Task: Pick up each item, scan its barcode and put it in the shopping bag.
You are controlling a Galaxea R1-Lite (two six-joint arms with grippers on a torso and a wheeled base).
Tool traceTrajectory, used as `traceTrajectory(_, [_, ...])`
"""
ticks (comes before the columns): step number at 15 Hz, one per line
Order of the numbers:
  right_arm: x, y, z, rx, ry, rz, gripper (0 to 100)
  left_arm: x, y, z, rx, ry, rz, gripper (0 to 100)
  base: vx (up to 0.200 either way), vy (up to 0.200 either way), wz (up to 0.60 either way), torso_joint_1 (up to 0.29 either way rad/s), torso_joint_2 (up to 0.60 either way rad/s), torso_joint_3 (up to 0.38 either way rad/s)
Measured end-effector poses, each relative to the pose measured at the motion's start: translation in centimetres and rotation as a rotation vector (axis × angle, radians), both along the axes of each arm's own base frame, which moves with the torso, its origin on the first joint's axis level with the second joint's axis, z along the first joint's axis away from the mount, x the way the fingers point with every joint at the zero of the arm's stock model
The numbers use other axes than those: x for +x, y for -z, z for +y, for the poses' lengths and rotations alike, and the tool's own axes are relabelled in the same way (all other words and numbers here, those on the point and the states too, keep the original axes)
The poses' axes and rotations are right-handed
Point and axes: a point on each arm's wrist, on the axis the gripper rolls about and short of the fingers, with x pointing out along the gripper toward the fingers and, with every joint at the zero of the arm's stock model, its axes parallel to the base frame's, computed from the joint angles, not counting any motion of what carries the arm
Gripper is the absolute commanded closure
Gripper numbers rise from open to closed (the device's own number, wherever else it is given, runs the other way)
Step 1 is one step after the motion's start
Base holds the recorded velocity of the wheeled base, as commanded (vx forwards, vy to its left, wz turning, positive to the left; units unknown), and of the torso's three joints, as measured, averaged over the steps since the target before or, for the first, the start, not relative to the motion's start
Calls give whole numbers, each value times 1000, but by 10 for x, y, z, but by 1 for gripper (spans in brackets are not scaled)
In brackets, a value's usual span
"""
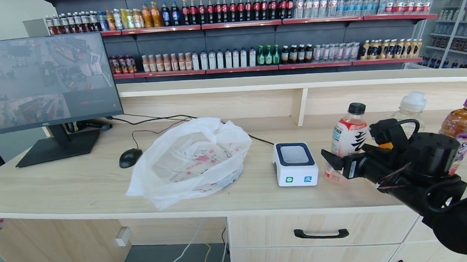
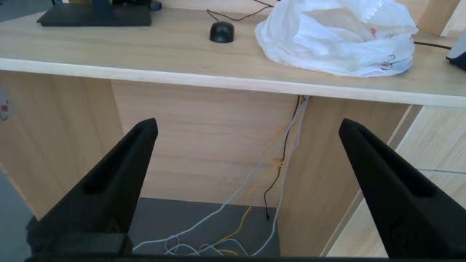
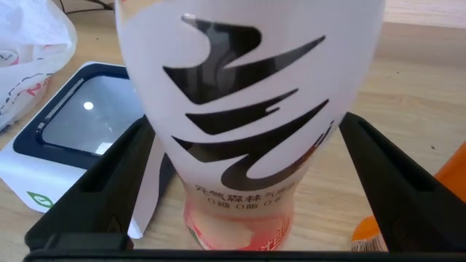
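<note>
Head view first: the right tool (image 1: 339,163) sits level with the lower half of a white-labelled plastic bottle with a black cap (image 1: 349,137), which stands upright on the pale wooden bench (image 1: 82,185). The right wrist view settles the grip. The jaws are wide apart, one on each flank of the bottle, and nothing is clamped yet. Both fingers run close to the label, though whether either touches it is too close to call.

Just off the tool's left finger sits the white box scanner with a dark-framed glass window (image 1: 295,163), glass facing up. Farther out on that same side slumps the thin white plastic shopping bag (image 1: 191,160), mouth open. Off the tool's right side, a clear bottle with a white cap (image 1: 412,107) and an amber drink bottle with a purple cap (image 1: 464,125) wait upright.

Down below the bench's front edge hangs the left tool (image 2: 247,131), jaws spread and holding nothing.

So the step looks like the first grasp. To do it well, the tool should close squarely with the bottle centred between the fingers. The grip wants to be firm enough to hold a round, slick body but not so hard that the thin plastic buckles. A straight lift should clear the neighbours, and then it's a short carry toward the scanner. The barcode isn't visible here, so the bottle will likely need turning until the code faces the glass. The left finger also needs watching so it doesn't nudge the scanner.
</note>
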Motion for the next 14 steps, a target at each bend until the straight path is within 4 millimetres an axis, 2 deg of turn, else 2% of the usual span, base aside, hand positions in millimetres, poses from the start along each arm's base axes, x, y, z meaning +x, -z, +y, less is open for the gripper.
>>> traceTrajectory(5, [8,2,2,1,0,-37,0,0,0,0,0,0,0,0,0,0,0,0,0,0])
traceTrajectory(14, [10,3,5,0,8,-45,0,0,0,0,0,0,0,0,0,0,0,0,0,0])
